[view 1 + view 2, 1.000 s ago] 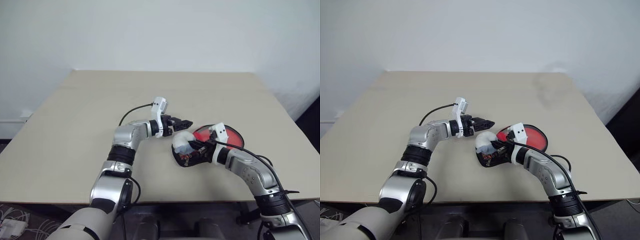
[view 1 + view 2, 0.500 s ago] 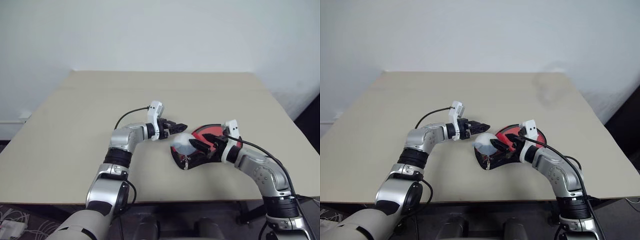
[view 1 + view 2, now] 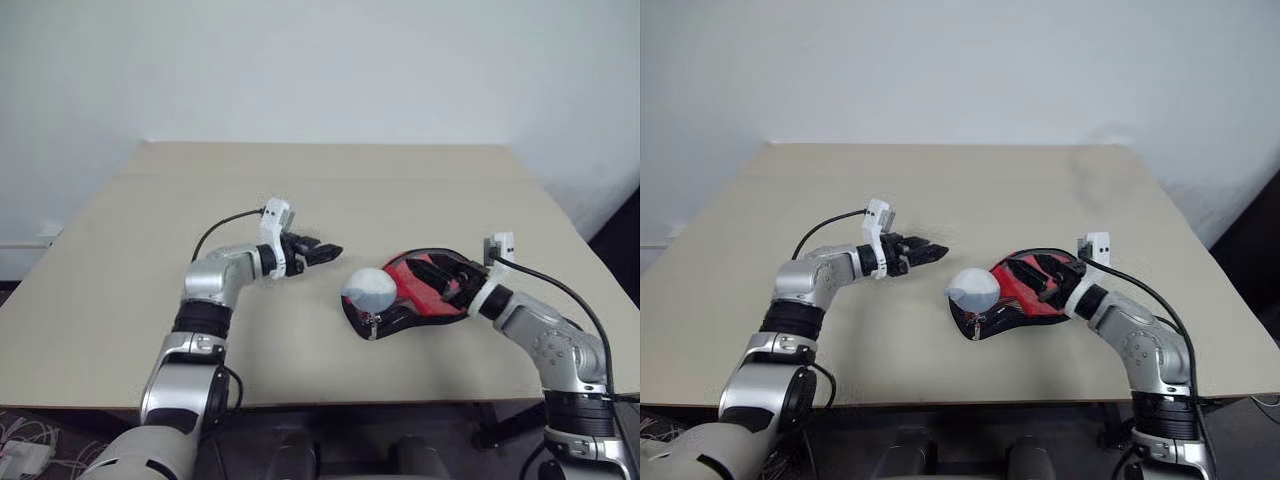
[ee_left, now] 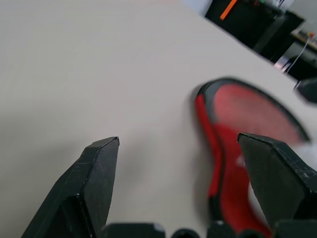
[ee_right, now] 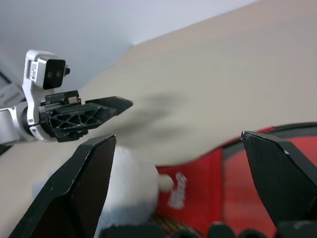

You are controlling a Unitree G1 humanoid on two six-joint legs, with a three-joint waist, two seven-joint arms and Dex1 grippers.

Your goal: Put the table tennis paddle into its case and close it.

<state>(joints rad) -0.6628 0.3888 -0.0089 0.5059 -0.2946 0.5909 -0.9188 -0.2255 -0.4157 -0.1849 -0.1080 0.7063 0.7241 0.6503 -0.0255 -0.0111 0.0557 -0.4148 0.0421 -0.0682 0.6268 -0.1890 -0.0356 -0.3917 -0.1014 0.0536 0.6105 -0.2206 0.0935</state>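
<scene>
Beige table [image 3: 150,260], near its front edge on the robot's right: the case [image 3: 425,300], a red soft pouch with black piping, lies flat with its round end toward the right arm and its narrow end toward the table's middle. The pouch looks closed over most of its length; at the narrow end the edge gapes a little, showing dark lining and a bit of mesh. A pale whitish rounded thing [image 3: 371,289] sits at that narrow end, touching the pouch; cannot tell whether it pokes out from inside or rests on top. The table tennis paddle itself is not distinguishable; whether it lies inside the case cannot be told. Right gripper [image 3: 447,281] hovers over the round end of the case, fingers spread wide, nothing between them; in the right wrist view the red fabric and white lettering lie below the parted fingers [image 5: 81,186]. Left gripper [image 3: 322,252] is off to the left of the case, above bare tabletop, clear of the pouch, pointing toward it. Its fingers are spread too, holding nothing; the left wrist view shows the case's red face and black rim [image 4: 233,134] beyond the fingers [image 4: 86,181].
</scene>
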